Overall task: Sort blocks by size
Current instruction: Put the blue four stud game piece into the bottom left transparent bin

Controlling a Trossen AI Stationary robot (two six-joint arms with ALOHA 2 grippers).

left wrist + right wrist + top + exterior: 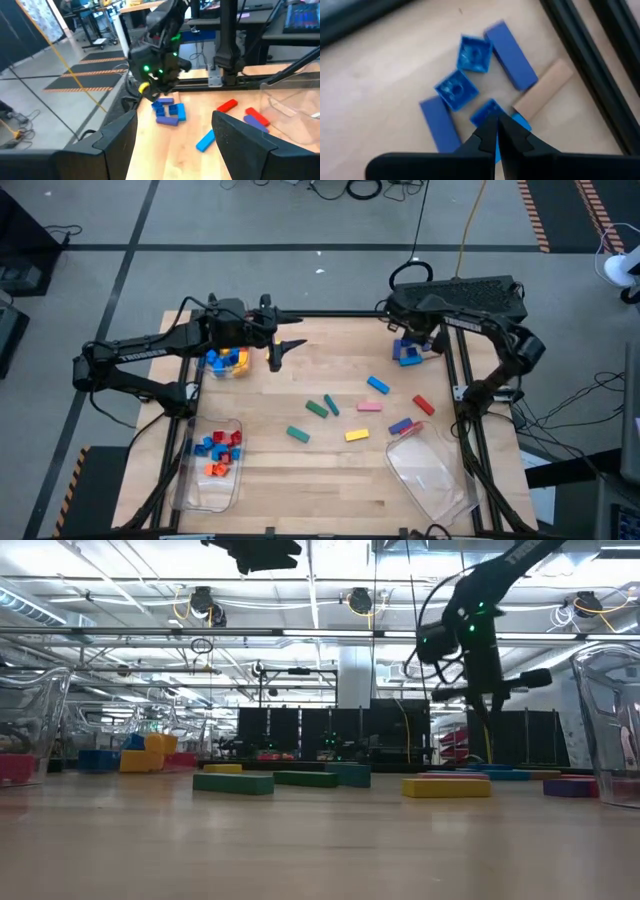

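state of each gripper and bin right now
left gripper: open, empty, raised above the table
right gripper: shut, tips down at the blue blocks
left clear bin: upright, holds red, blue and orange blocks
right clear bin: holds no blocks

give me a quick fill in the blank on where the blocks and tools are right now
1. The right tool hangs shut over a cluster of ____ blocks.
2. The left tool is ____ and holds nothing.
3. The clear bin with red, blue and orange blocks stands at the table's ____ side in the high view.

Missing words: blue; open; left
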